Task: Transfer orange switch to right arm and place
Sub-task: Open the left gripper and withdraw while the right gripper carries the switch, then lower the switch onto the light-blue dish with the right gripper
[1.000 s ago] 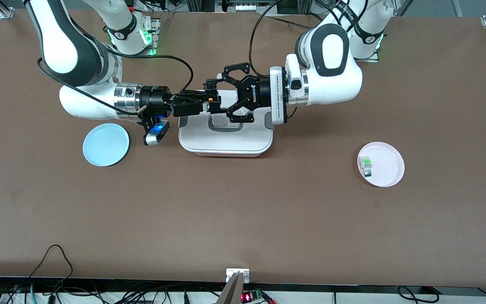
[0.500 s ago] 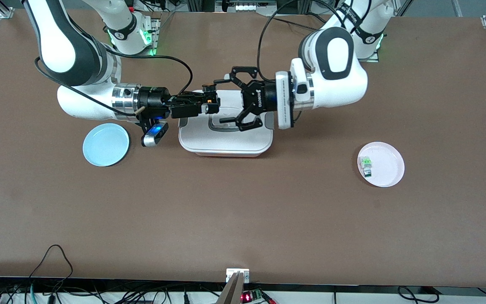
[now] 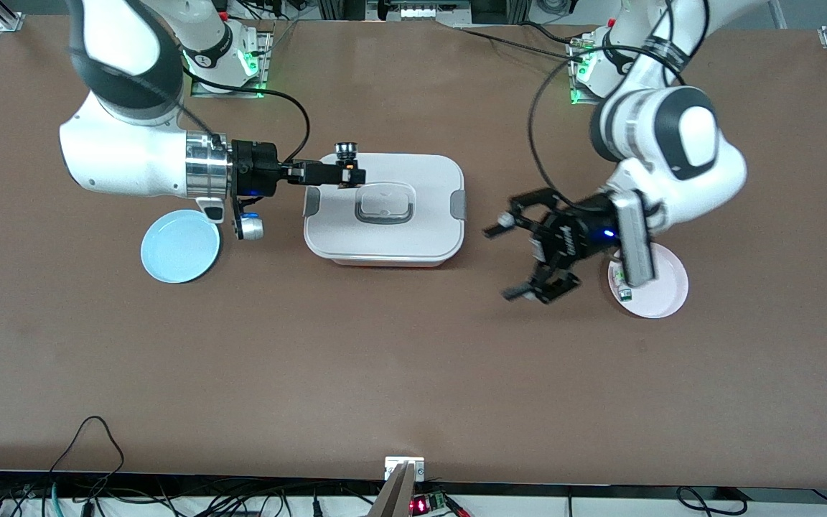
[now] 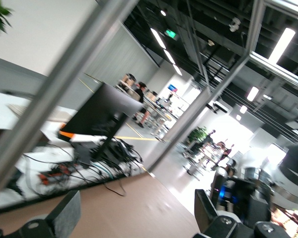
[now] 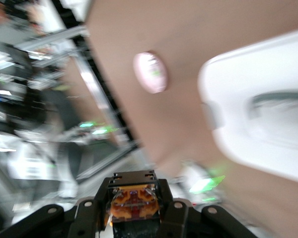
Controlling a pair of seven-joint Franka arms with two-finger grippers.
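In the front view, the right gripper point(image 3: 342, 174) reaches level over the edge of the white box point(image 3: 385, 240) at the right arm's end, its fingers clamped on the switch point(image 3: 346, 174), which shows as a speck of orange between the black tips. A small silver knob-like part point(image 3: 346, 150) sits just above the tips; what it belongs to is unclear. The blue plate point(image 3: 180, 245) lies on the table below the right wrist, nearer the camera than the gripper. The left gripper point(image 3: 515, 262) hangs over bare table between the box and the pink plate point(image 3: 661, 291), its fingers spread wide with nothing in them. The left wrist partly covers the pink plate, where a small green-and-white part point(image 3: 622, 276) peeks out.

The left wrist view shows mostly the room: frame bars, ceiling lights and a strip of table point(image 4: 134, 208), with the right arm at the lower right and the dark fingertips point(image 4: 64, 215) at the picture's edge standing well apart.

In the right wrist view, the switch point(image 5: 134, 202) sits squeezed between the black fingers point(image 5: 92, 208), orange face toward the camera. The box point(image 5: 258, 124) and pink plate point(image 5: 150, 72) appear blurred.
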